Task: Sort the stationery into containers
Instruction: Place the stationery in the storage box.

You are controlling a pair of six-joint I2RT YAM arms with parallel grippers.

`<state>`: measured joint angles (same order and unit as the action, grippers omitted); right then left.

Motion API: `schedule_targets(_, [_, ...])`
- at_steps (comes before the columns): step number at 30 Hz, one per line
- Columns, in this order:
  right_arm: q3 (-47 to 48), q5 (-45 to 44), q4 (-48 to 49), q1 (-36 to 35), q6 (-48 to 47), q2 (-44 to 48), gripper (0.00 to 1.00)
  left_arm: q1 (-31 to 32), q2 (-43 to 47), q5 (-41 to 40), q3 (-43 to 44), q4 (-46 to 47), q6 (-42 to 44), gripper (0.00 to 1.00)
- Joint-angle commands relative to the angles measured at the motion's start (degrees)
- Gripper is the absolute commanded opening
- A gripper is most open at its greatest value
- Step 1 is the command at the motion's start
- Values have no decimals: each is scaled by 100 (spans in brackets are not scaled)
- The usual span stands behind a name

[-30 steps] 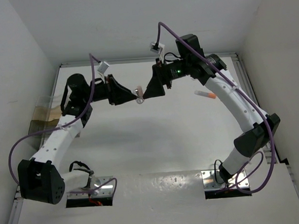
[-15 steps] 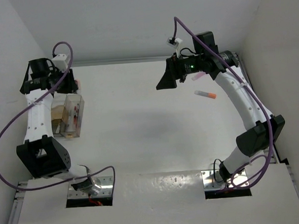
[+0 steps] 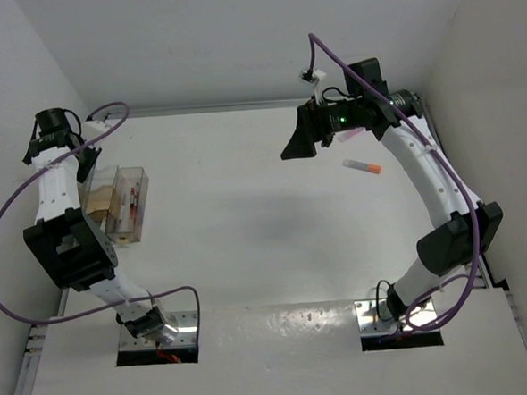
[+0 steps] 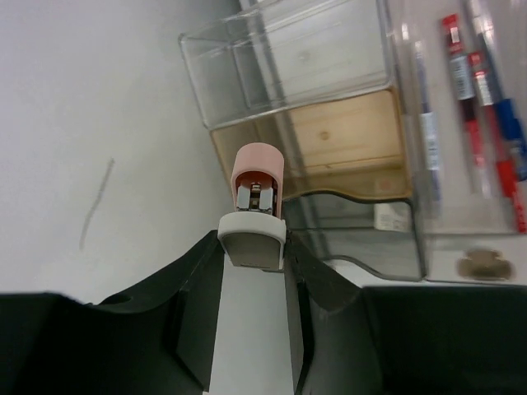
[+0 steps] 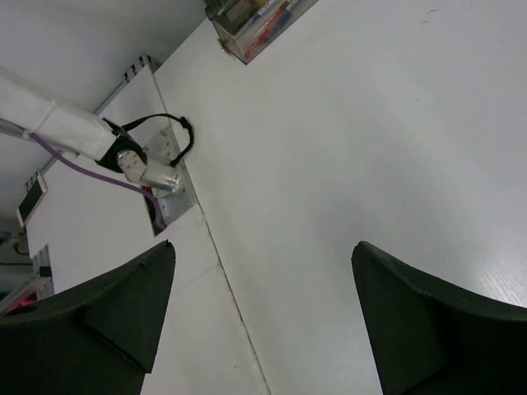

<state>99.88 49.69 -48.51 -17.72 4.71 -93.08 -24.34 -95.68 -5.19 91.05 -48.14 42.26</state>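
Left gripper (image 4: 254, 247) is clamping a small pink and white object, fingers pressing on its white lower end while the pink top is sticking out past the tips. It is hanging over the containers (image 4: 296, 123), which are sitting at the left edge of the worktop (image 3: 248, 234), near the far-left corner. Whether the object is above a compartment or just outside the near wall cannot be told.

From the top view the left fingers are hiding behind the wrist and forearm; only the left wrist view is showing the grip.

The right-hand compartment is holding pens lying lengthwise: two red pens (image 4: 461, 78), a blue pen (image 4: 512, 144) and a pale grey-purple pen (image 4: 425, 123). All are being cut off by the frame edge or blurred by the plastic walls. A small whitish block (image 4: 389, 216), maybe an eraser, is showing through the tinted wall; too murky to be sure.

Right gripper (image 5: 263, 247) is hovering above bare worktop toward the far edge, fingers spread wide, nothing between them. In its wrist view the containers are getting clipped at the top edge.

A marker (image 3: 362, 165) with an orange end is lying on the worktop near the far-right corner, just beside the right forearm, apart from it. A pink sliver (image 3: 350, 134) is peeking out behind that forearm; mostly hidden, cannot identify.
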Motion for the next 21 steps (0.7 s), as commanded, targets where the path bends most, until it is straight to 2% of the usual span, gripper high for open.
schedule_targets(1, [-38,32,96,31,-67,88,86,-1,233,-316,-470,532,1020,0])
schedule_targets(4, [-109,32,114,31,-23,79,86,43,540,-394,-1226,1340,1679,0])
schedule_targets(7, [-135,32,105,31,12,44,86,70,551,-308,-1554,1606,2373,0])
schedule_targets(13, [-144,14,44,49,-23,26,86,-141,278,684,-1126,896,3419,0])
schedule_targets(17, [-153,-12,35,58,-49,0,86,-124,24,792,-914,464,4060,0])
schedule_targets(21, [-161,-21,17,49,-58,-17,86,-141,-240,792,-668,-27,4308,2])
